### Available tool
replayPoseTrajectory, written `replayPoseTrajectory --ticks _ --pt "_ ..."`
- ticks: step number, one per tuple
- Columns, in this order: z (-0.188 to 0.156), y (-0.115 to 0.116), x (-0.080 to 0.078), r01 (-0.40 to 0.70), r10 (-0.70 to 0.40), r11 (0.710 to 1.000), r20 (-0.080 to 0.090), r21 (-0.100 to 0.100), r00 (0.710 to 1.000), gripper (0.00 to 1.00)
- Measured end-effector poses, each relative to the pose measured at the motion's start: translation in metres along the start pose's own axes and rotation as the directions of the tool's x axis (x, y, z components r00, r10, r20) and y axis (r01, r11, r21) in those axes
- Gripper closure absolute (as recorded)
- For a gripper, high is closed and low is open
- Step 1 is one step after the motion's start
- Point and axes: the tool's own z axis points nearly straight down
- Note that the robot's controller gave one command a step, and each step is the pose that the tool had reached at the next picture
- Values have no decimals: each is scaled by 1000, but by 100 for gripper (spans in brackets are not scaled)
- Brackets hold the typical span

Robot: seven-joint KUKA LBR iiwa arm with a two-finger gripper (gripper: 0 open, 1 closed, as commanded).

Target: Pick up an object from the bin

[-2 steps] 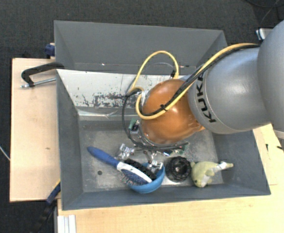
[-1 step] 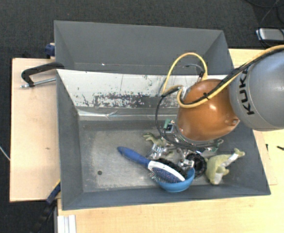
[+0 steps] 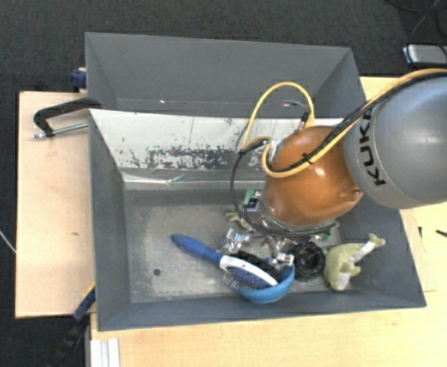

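My gripper [image 3: 260, 240] hangs low near the bin's front right, its metal parts showing just under the orange cover. Right below it lies a blue hairbrush [image 3: 234, 267] with a white bristle pad, its handle pointing to the left and its head at the front wall. The gripper is directly over the brush's head end, very close to it. A small black round thing [image 3: 309, 258] sits just to the right of the gripper. Further right lies a pale yellow-green lumpy thing [image 3: 345, 263].
The arm and its orange cover with yellow cable reach in from the right and hide the bin floor behind the gripper. The bin's front wall is close in front of the brush head. Bare floor stretches to the left of the brush handle.
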Motion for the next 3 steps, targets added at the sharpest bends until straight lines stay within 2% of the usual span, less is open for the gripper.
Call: replayPoseTrajectory --ticks 1,2,3 --pt "-35 7 -14 73 -73 997 -6 -15 997 0" --pt "-9 3 -15 153 -153 988 -1 7 988 0" --pt "-4 21 -53 310 -310 951 3 6 951 0"
